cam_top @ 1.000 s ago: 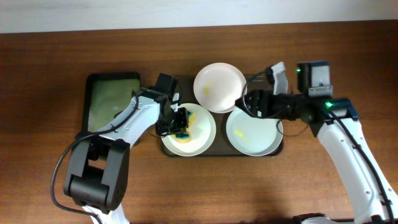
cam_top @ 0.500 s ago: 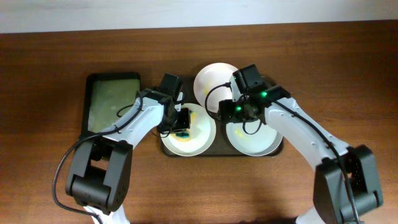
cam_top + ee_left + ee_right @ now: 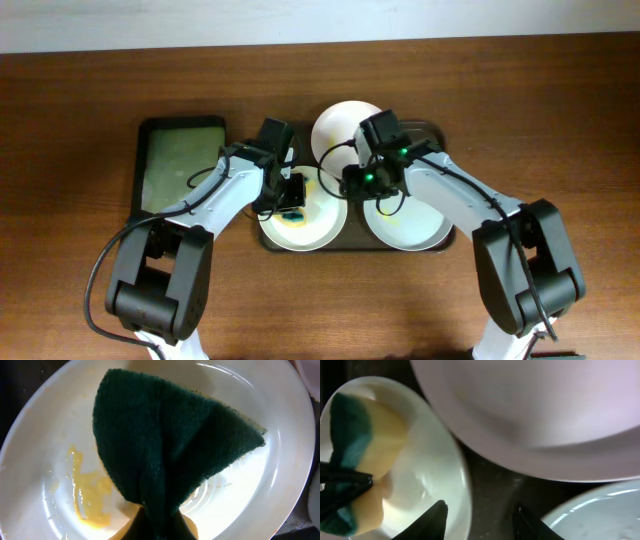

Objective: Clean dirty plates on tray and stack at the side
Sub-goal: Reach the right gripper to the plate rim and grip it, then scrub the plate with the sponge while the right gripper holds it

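Three white plates lie on the dark brown tray [image 3: 446, 238]: a left one [image 3: 310, 228] with yellow smears, a back one [image 3: 340, 128] and a right one [image 3: 420, 222]. My left gripper [image 3: 291, 198] is shut on a green-and-yellow sponge [image 3: 165, 455] and presses it on the left plate [image 3: 45, 450] beside a yellow smear [image 3: 87, 497]. My right gripper [image 3: 347, 183] is open, its fingers [image 3: 479, 517] straddling the right rim of the left plate [image 3: 445, 467]. The back plate [image 3: 530, 405] and the right plate [image 3: 600, 510] show in the right wrist view, with the sponge [image 3: 357, 435] at left.
A smaller black tray [image 3: 177, 163] with a greenish inside lies left of the brown tray on the wooden table [image 3: 100, 90]. The two arms meet closely over the left plate.
My right arm has swung left from the tray's right side to the left plate's right rim. My left gripper with the sponge has stayed on the left plate.
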{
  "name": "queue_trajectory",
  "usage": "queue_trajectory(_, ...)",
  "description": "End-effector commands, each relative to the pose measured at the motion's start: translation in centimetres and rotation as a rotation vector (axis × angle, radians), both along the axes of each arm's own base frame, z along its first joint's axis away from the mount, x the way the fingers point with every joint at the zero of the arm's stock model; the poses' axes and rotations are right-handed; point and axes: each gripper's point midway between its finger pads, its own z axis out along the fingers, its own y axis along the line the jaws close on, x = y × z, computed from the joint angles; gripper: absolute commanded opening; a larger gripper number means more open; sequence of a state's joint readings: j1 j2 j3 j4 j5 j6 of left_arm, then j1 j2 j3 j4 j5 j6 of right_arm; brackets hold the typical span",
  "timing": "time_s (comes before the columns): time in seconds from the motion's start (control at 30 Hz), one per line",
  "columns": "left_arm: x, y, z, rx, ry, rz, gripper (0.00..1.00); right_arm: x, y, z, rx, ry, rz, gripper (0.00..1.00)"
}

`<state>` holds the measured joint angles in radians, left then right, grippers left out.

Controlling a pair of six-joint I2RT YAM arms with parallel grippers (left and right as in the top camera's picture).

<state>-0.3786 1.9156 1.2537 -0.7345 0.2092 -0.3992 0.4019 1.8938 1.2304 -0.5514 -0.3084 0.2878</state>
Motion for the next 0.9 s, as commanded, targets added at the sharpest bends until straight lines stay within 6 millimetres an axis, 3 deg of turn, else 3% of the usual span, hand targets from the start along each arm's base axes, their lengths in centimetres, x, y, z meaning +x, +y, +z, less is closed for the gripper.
queue_trajectory(0.0,0.5,0.1,0.1,-0.002,-0.008,0.018,0.0,-0.9,1.6,-1.7,-0.042,0.015,0.048,0.45)
queue_trajectory(0.13,0.1,-0.4,0.0,-0.001,-0.004,0.008,0.03,-1.1,1.4,-2.8,-0.066,0.033,0.044,0.45)
queue_trajectory(0.2,-0.1,-0.6,-0.1,0.0,-0.003,0.0,0.43,-0.8,0.9,-2.9,-0.097,0.018,0.033,0.44)
queue_trajectory(0.23,-0.1,-0.6,-0.1,0.002,-0.003,0.0,0.44,-0.8,0.9,-2.9,-0.097,0.019,0.033,0.44)
queue_trajectory(0.33,-0.1,-0.6,-0.1,0.003,-0.005,0.001,0.51,-0.8,0.9,-2.9,-0.097,0.019,0.033,0.15)
queue_trajectory(0.37,-0.1,-0.6,-0.1,0.003,-0.006,-0.006,0.54,-0.8,0.9,-2.9,-0.097,0.019,0.033,0.1)
queue_trajectory(0.43,0.0,-0.6,-0.1,0.005,-0.011,-0.022,0.56,-0.8,0.9,-2.9,-0.097,0.019,0.033,0.1)
queue_trajectory(0.47,0.0,-0.6,0.0,0.005,-0.012,-0.025,0.53,-0.8,0.9,-2.9,-0.097,0.019,0.033,0.1)
queue_trajectory(0.53,-0.1,-0.6,0.0,0.005,-0.011,-0.025,0.29,-0.8,0.9,-2.9,-0.097,0.019,0.033,0.1)
queue_trajectory(0.57,-0.1,-0.7,0.0,0.001,-0.009,-0.027,0.01,-0.8,0.9,-2.9,-0.097,0.019,0.033,0.1)
queue_trajectory(0.73,-1.1,-2.5,0.5,-0.104,0.037,-0.05,0.0,-0.8,0.9,-2.9,-0.097,0.018,0.033,0.11)
queue_trajectory(0.87,-2.0,-0.4,-0.8,0.004,0.064,0.002,0.0,-0.6,1.0,-2.9,-0.094,0.014,0.033,0.09)
